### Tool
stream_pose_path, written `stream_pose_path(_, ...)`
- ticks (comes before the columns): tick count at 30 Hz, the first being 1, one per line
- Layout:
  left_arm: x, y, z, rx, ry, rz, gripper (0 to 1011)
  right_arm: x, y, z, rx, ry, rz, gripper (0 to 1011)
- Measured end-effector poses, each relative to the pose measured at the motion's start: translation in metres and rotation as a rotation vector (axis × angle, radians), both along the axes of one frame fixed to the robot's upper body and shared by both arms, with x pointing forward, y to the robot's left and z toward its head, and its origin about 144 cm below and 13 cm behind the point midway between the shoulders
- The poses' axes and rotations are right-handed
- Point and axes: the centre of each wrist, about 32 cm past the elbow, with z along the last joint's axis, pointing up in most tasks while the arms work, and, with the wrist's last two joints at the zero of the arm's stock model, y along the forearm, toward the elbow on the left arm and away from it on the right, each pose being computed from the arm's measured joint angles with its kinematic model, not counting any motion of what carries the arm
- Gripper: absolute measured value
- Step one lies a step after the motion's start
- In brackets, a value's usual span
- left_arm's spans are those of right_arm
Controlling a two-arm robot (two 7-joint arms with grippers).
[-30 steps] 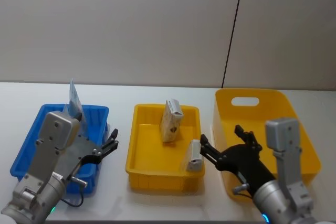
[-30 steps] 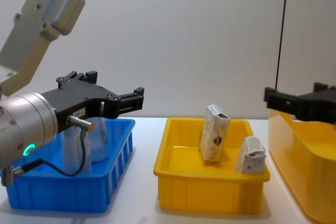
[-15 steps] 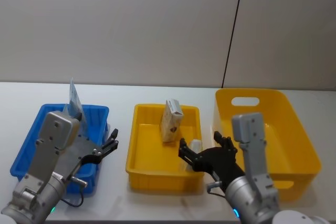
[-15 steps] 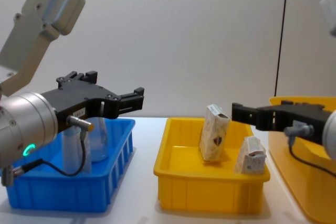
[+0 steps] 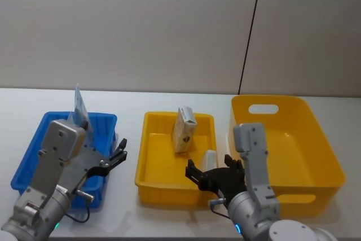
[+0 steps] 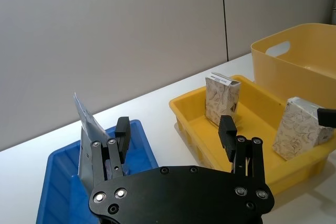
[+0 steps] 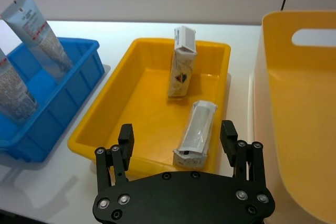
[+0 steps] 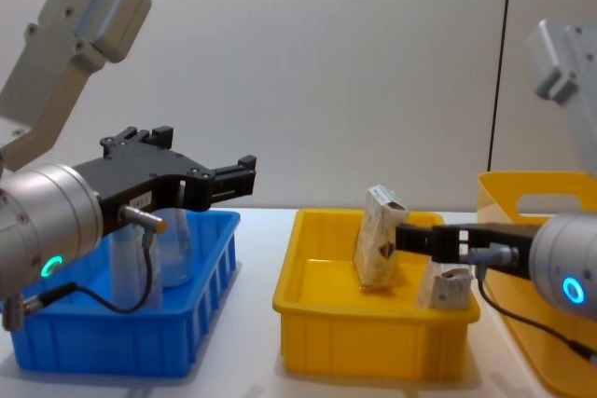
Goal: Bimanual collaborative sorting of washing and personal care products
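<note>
Black and spread wide, your right hand (image 7: 177, 132) is open and carries nothing. It hangs over the near rim of the shallow yellow tray (image 7: 105, 114). Straight below it, framed by the two fingers in its wrist camera, lies the small whitish-grey pack (image 7: 195, 132), lengthwise, with its near end up against the tray's front wall. From the chest camera the hand (image 8: 424, 238) sits just above the pack (image 8: 448, 288), and I see no contact between them.

Farther out from that hand, past the pack and towards the tray's back wall, the beige printed carton (image 7: 182, 61) stands on end with a slight lean, apart from the pack. To the hand's right, just beside the tray, is the tall yellow bin (image 7: 294, 103).

Your left hand (image 5: 120, 150) is also open and empty, and its fingers point forward. It is held above the side of the blue tray (image 5: 28, 162) nearest the yellow one. Beyond it and to its left, the tall pale-blue printed squeeze tube (image 5: 79, 105) stands in the blue tray with its crimped end up. In the chest view a second squeeze tube (image 8: 175, 249) stands in the same tray, below the hand (image 8: 233, 179).

Both trays and the bin rest on the white bench (image 5: 130, 103).
</note>
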Motion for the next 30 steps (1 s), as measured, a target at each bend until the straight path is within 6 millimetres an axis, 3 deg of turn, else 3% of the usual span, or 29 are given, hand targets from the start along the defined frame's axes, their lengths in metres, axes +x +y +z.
stream_pose_path(30, 0.000, 0.000, 0.000, 0.000, 0.000, 0.000, 1001, 0.021, 0.020, -0.001, -0.026, 0.116, -0.086, 1004)
